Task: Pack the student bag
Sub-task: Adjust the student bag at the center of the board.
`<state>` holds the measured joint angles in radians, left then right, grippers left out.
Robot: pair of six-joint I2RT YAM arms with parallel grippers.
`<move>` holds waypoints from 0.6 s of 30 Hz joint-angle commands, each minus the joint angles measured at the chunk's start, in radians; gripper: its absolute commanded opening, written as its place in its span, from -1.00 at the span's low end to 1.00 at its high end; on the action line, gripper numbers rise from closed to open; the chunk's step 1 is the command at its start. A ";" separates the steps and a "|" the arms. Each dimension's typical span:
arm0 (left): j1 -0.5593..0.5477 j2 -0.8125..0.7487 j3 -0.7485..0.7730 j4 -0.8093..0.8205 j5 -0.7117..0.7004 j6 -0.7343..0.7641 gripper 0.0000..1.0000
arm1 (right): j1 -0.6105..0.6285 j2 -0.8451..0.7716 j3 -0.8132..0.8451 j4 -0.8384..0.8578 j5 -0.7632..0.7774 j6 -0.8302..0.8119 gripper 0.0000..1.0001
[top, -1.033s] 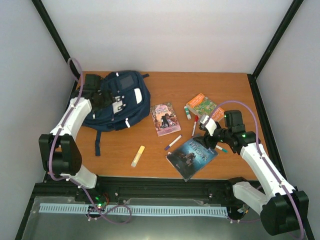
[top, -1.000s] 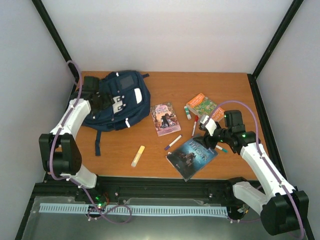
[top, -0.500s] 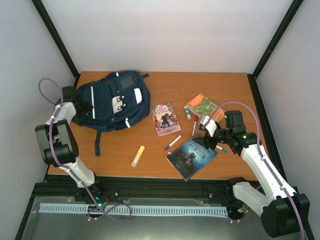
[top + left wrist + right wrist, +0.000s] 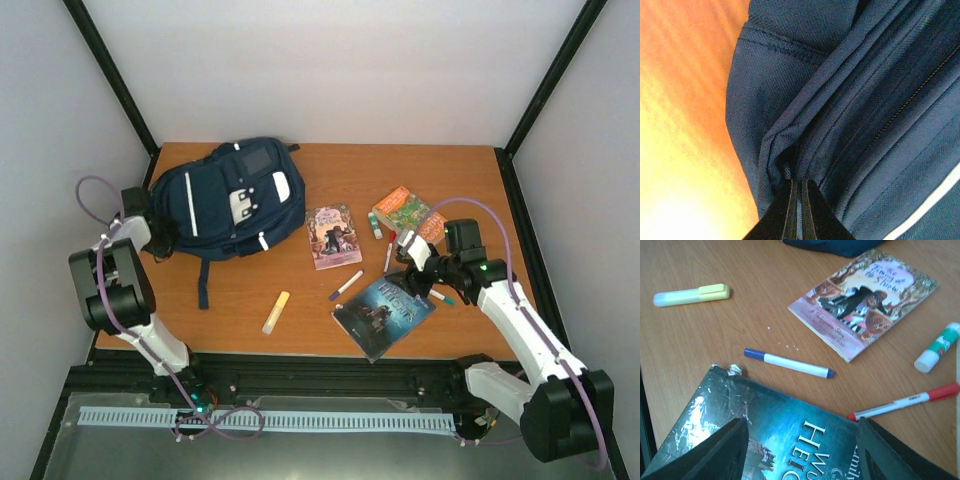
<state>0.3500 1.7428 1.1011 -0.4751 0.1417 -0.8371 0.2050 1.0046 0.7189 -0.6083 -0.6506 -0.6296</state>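
The student bag (image 4: 225, 200) lies flat on the far left part of the wooden table (image 4: 470, 170), with one dark strap hanging toward the near edge. At the bag's left side the left gripper (image 4: 799, 189) has its fingers pressed almost together, and their tips are against the navy fabric with nothing between them, close to a zipper line. To the right of the bag, near it, lies a pink book (image 4: 331, 237). Nearer than the bag and to its right is a yellow highlighter (image 4: 276, 312), and then a blue-capped marker (image 4: 346, 285). Well apart from the bag, on the right, the right gripper (image 4: 800, 440) hangs over a dark book (image 4: 383, 312) with its fingers spread wide and nothing between them — whether they touch the cover I cannot tell. A red pen (image 4: 905, 401) and a glue stick (image 4: 937, 346) lie just beside that book.
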 commanded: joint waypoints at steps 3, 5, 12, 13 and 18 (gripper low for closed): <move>-0.006 -0.245 -0.224 0.032 0.163 -0.103 -0.99 | 0.101 0.159 0.087 0.081 0.167 0.065 0.14; -0.006 -0.346 -0.315 0.026 0.208 -0.127 -0.98 | 0.168 0.248 0.129 0.102 0.255 0.088 0.09; -0.028 -0.630 -0.508 -0.067 0.233 -0.124 -0.98 | 0.324 0.625 0.377 0.129 0.360 0.214 -0.07; -0.036 -0.655 -0.526 -0.074 0.241 -0.123 -0.98 | 0.344 0.674 0.419 0.124 0.363 0.229 -0.07; -0.104 -0.753 -0.599 -0.092 0.273 -0.151 -0.94 | 0.445 0.913 0.629 0.084 0.422 0.266 -0.08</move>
<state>0.2928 1.0527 0.5373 -0.5190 0.3553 -0.9535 0.5808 1.7844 1.2156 -0.5037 -0.2981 -0.4191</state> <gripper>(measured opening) 0.016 0.464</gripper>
